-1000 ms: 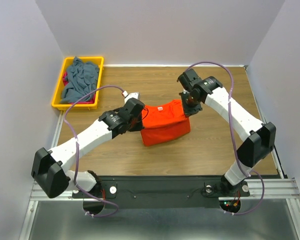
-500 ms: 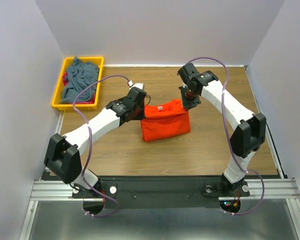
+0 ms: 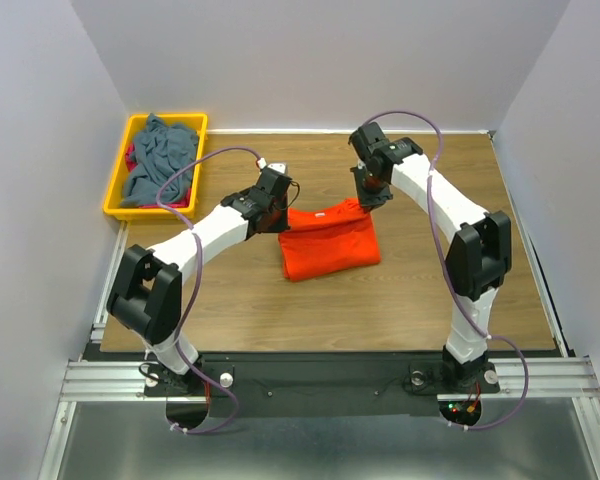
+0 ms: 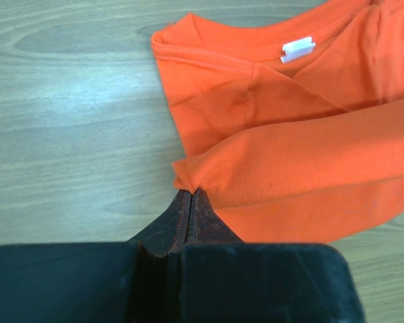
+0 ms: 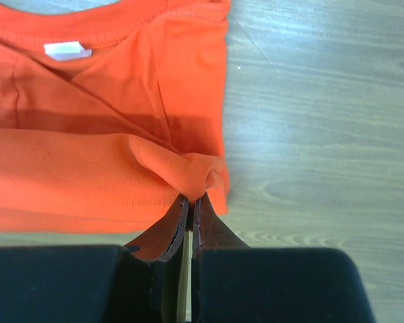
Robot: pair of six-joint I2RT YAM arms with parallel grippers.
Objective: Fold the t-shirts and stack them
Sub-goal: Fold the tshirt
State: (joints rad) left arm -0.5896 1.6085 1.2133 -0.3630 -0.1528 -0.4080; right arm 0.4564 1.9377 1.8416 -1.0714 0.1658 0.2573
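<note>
An orange t-shirt (image 3: 326, 243) lies partly folded in the middle of the wooden table, its white neck label (image 4: 297, 49) showing. My left gripper (image 4: 190, 192) is shut on the left corner of its folded-over edge. My right gripper (image 5: 191, 197) is shut on the bunched right corner of that same edge. Both hold the fold near the collar end, at the shirt's far side in the top view. A slate grey-blue t-shirt (image 3: 160, 155) lies crumpled in the yellow bin (image 3: 117, 184) at the back left, with a bit of red cloth (image 3: 131, 157) under it.
Grey walls close in the table on the left, back and right. Bare wood (image 3: 420, 290) surrounds the orange shirt. The arms' cables loop above both wrists.
Both grippers have carried the orange shirt's lower edge away from the arm bases toward the collar, folding the shirt shorter. Both arms have stretched farther over the table.
</note>
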